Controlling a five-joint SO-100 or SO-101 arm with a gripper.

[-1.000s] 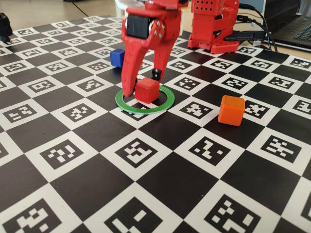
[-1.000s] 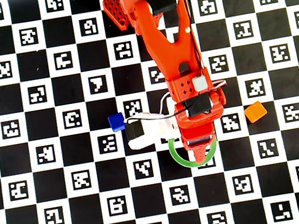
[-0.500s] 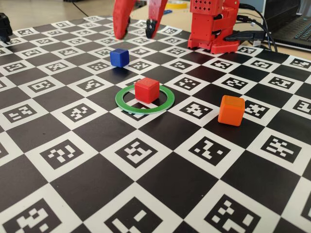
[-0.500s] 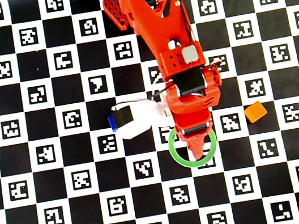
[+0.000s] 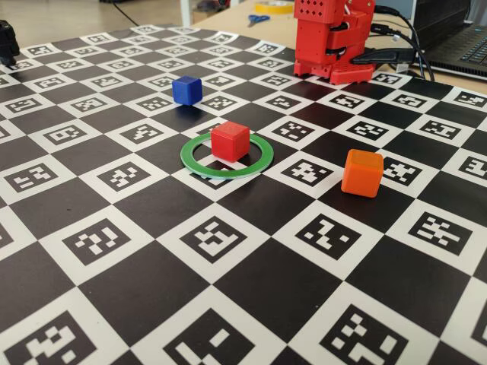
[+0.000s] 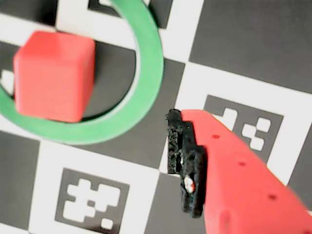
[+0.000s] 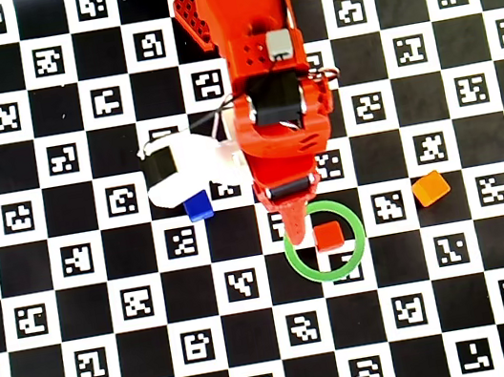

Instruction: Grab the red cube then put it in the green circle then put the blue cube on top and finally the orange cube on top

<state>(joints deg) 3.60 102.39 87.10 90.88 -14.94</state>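
Note:
The red cube (image 5: 230, 141) rests inside the green circle (image 5: 228, 173), toward its far side. In the overhead view my gripper (image 7: 304, 231) hovers over the ring's (image 7: 357, 246) upper-left rim, just left of the red cube (image 7: 329, 235) and clear of it. In the wrist view only one red finger with its black pad (image 6: 185, 165) shows, with nothing against it. The cube (image 6: 53, 75) and the ring (image 6: 146, 73) lie to its upper left. The gripper is open and empty. The blue cube (image 5: 186, 89) sits behind and left of the ring. The orange cube (image 5: 361, 172) sits to its right.
The red arm base (image 5: 335, 38) stands at the board's far edge, with cables and a laptop behind it. In the overhead view the white wrist camera (image 7: 177, 172) hangs just above the blue cube (image 7: 199, 206). The orange cube (image 7: 431, 187) lies right of the ring.

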